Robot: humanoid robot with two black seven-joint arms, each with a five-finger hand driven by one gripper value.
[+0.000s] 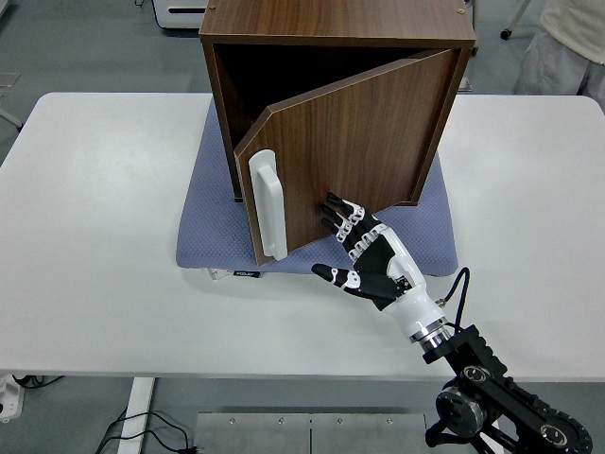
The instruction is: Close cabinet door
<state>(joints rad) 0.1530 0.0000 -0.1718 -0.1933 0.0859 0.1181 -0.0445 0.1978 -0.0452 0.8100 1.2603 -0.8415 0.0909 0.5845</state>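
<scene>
A dark wooden cabinet [337, 24] stands on a blue-grey mat [213, 222] at the table's middle. Its door [354, 147], hinged on the right, stands partly ajar, with a white handle [267, 205] near its free left edge. My right hand [364, 255] comes in from the lower right, fingers spread flat, and its fingertips [333, 210] press on the door's outer face near the bottom edge. It holds nothing. The left hand is out of view.
The white table [85, 236] stretches wide to the left and right of the cabinet. A person's light trousers [558, 47] show at the top right corner. A white device [180, 11] sits behind the cabinet at the top.
</scene>
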